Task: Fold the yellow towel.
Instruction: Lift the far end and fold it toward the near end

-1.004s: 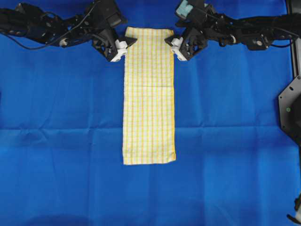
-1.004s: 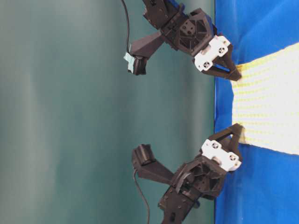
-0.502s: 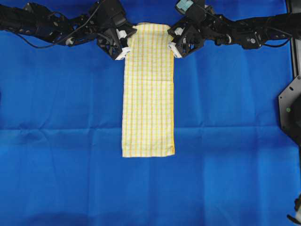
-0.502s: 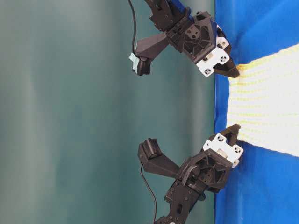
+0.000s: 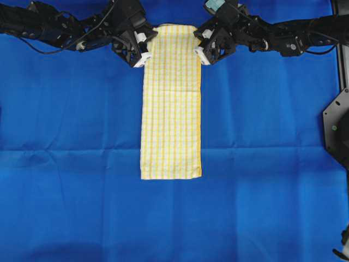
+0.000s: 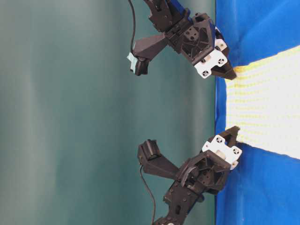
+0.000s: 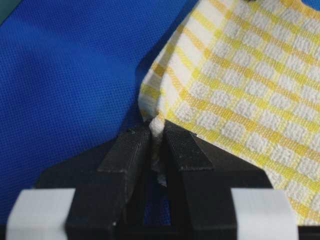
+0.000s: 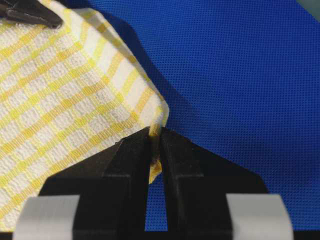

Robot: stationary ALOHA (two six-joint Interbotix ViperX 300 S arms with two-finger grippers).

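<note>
Left gripper point(image 5: 144, 50) is clamped on the towel's far-left corner; the wrist view shows both fingers point(image 7: 131, 150) pinched together with a fold of cloth sticking up between them. The yellow towel point(image 5: 171, 109) is a narrow strip on the blue cloth point(image 5: 71, 164), its long axis running straight away from both claws toward the near edge of the table, so nearly all of it lies ahead of the fingertips and between the two arms. Far end looks lifted slightly off the surface at the claws; the rest lies flat, free short edge well apart from either gripper. Right gripper point(image 5: 201, 49) mirrors the left: jaws pinched tight on the far-right corner, hem visible in the slit between the fingers point(image 8: 133, 150) in its wrist view. Both arms are equally near, one corner each, same short edge, roughly level with each other across the strip. My read: the grasp is done and the fold comes next. The held edge has to travel along the long axis over the flat part to meet the free edge, both claws moving in parallel so the strip doesn't skew. Risk: thin pinches at the very corners could slip.
</note>
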